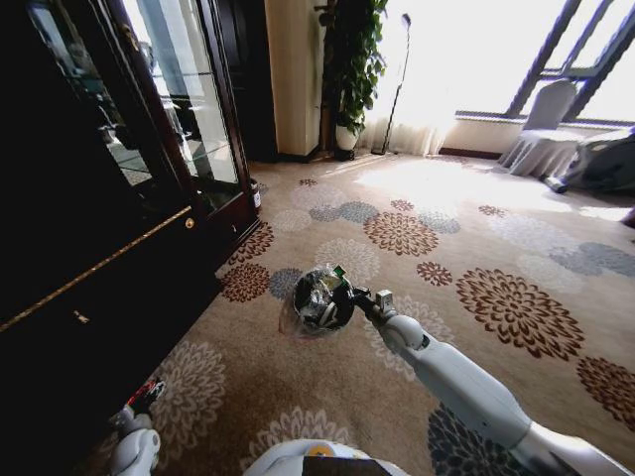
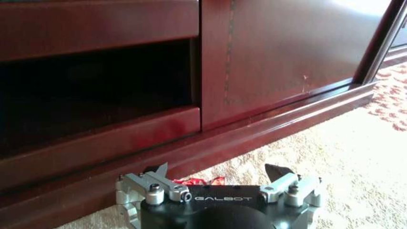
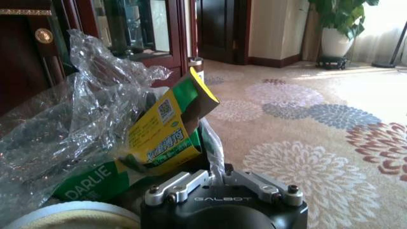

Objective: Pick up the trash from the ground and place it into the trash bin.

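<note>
The trash bin, a black bucket lined with crinkled clear plastic, stands on the carpet in front of me. My right gripper is at its rim, shut on it and the pale plastic liner. The green and yellow wrapper leans tilted over the bin's plastic. My left gripper hangs low by the dark cabinet's base at the lower left. It is open, with the tiny red piece on the carpet between its fingers.
A tall dark wooden cabinet with glass doors runs along the left, its plinth close to the left gripper. Flower-patterned carpet stretches open to the right. A potted plant and a covered chair stand far back.
</note>
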